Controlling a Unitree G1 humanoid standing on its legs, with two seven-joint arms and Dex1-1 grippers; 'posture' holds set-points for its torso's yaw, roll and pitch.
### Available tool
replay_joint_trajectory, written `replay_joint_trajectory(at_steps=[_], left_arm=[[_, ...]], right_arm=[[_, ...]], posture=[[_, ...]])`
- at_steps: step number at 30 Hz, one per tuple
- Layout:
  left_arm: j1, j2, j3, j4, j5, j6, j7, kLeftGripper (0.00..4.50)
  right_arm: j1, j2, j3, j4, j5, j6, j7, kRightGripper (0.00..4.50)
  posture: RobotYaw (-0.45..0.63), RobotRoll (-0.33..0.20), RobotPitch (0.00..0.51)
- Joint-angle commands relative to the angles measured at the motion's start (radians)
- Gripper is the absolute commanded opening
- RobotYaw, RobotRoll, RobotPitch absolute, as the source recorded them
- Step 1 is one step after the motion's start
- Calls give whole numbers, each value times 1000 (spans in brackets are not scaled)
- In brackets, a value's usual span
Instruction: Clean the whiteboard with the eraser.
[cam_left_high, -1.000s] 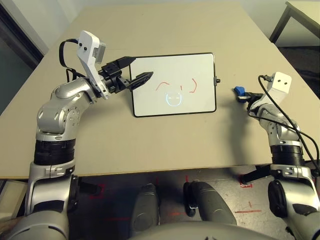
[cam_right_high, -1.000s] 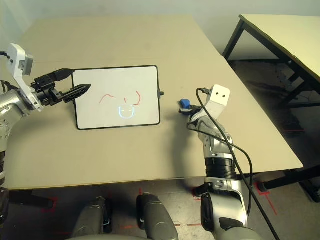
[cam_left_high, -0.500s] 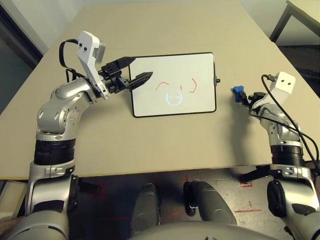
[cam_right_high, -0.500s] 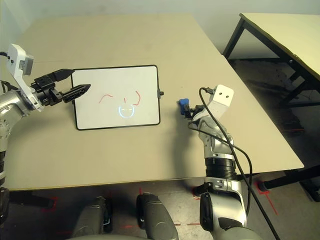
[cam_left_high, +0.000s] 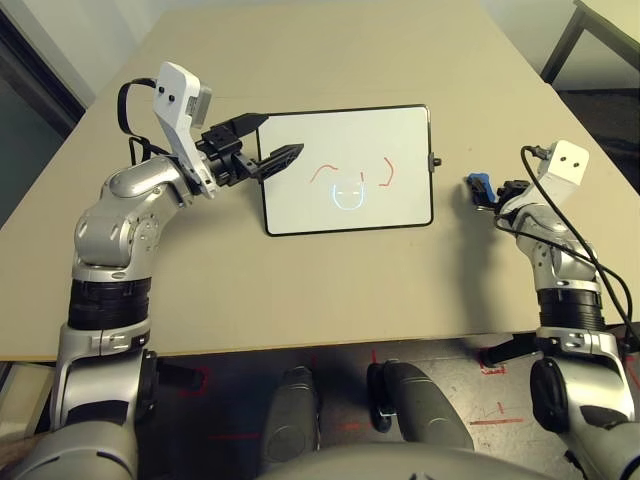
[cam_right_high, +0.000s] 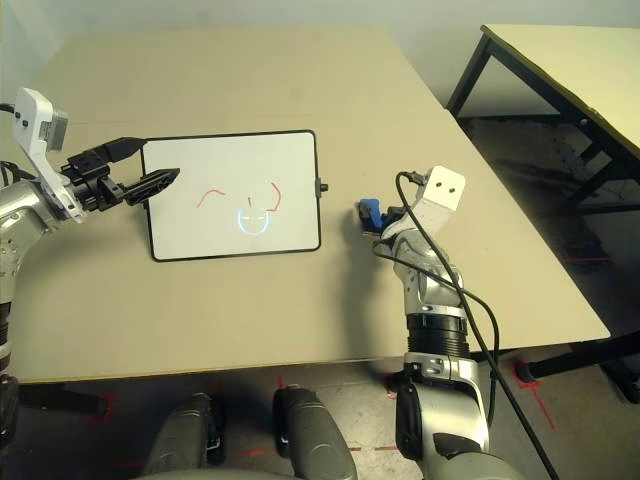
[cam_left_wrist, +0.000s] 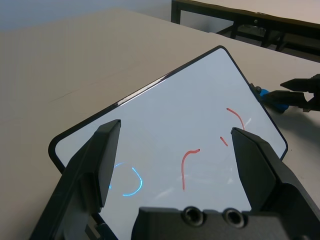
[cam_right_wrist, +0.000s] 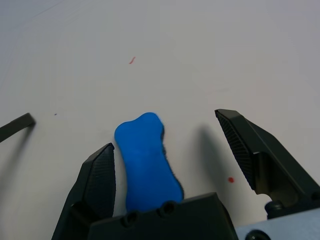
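While spread, right pincer (cam_right_wrist: 165, 160) straddles eraser (cam_right_wrist: 146, 160) on table (cam_right_wrist: 200, 60)

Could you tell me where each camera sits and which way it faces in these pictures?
Left eye: on the head, looking down at the table; both silver arms show.
Right eye: beside it, same scene; shares the whiteboard and eraser.
Left wrist: on the left arm, looking along the open left gripper over the whiteboard; also shows the eraser.
Right wrist: on the right arm, looking along the open right gripper at the eraser between its fingers.
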Motion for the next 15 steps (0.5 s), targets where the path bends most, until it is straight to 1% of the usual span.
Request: replay_joint_trajectory(at_steps=[1,6,7,9,10,15], left_arm=[[-1,6,5,11,7,-4,-6,4500],[-1,12,9,14,6,-3,-12,4500],[-1,13,10,14,6,-3,-13,4500],[-1,15,10,15,6,-3,-14,4500],[-1,15,10,15,6,-2,-14,4500],[3,14,9,14,5,-1,-13,4500]], right_arm=[[22,11,12,-15,-5,3,4,4469],[31,15,15,-7,-12,-6,3,4469],[32,14,15,-6,-13,-7,2,4305],[33,12,13,-5,-15,-10,1,3859],[35,11,12,-5,-15,-10,2,3563],[46,2,3,-19,-16,-8,-1,1841]], posture=[[-72,0,123],[-65,0,122],[-62,0,123],[-62,0,123],[-62,0,123],[-69,0,129]])
